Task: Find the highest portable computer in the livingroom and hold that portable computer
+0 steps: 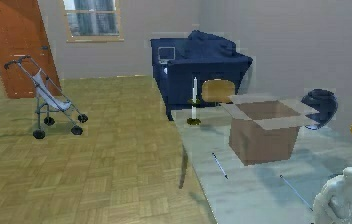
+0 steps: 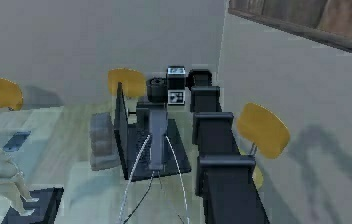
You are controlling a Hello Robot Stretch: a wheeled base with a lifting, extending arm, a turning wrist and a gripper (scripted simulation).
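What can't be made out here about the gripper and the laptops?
- Arm side view: whether the gripper holds anything; an open laptop on the table stands right by it.
- Forward view: the small screen-like thing on the blue cabinet is too small to name surely.
- Forward view: the white statue is cut off by the bottom edge.

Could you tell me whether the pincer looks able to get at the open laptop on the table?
Probably yes: the pincer sits right beside the laptop on the table, with nothing seen standing between them. Whether they touch, I cannot tell.
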